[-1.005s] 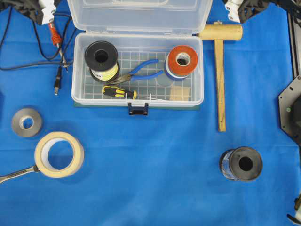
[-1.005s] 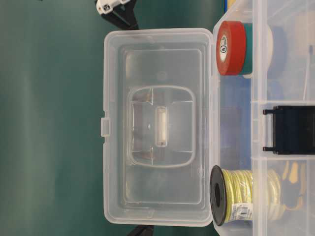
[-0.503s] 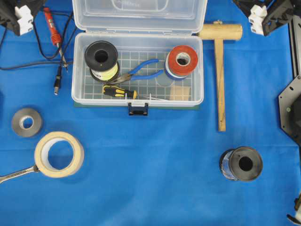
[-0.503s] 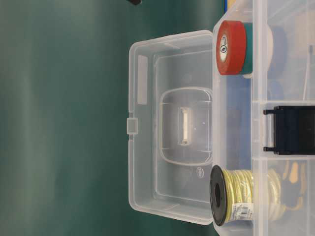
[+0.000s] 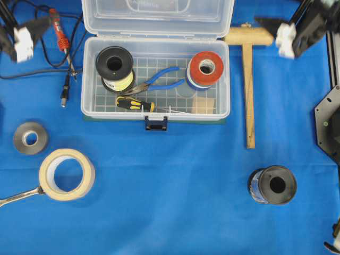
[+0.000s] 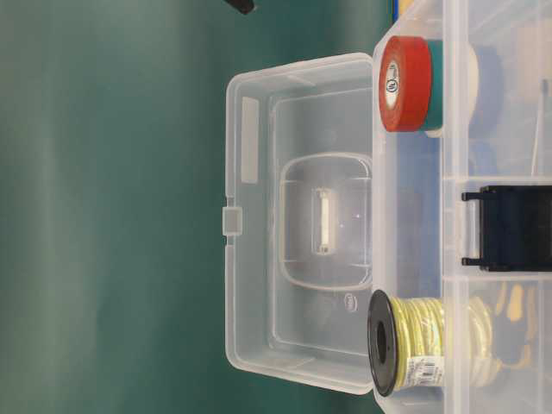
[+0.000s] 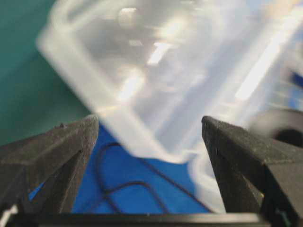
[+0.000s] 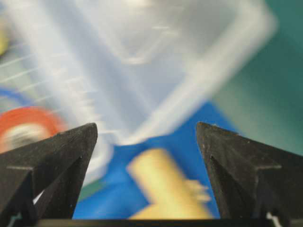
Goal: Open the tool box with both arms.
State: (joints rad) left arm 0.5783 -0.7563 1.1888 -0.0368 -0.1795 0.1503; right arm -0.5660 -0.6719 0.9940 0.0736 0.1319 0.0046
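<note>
Overhead view shows the tool box [image 5: 155, 79] lid up; left claw [image 5: 21, 37] and right claw [image 5: 284, 34], somewhat blurred, both released, hang beside it, apparently touching nothing.

Bright even light, soft shadows; both wrist views motion-blurred, glare on clear plastic.

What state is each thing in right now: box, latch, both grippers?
tool box: open, lid swung back, standing behind the tray
latch: undone, hanging at the front edge
left gripper: open, empty, clear of the box
right gripper: open, empty, clear of the box
</note>
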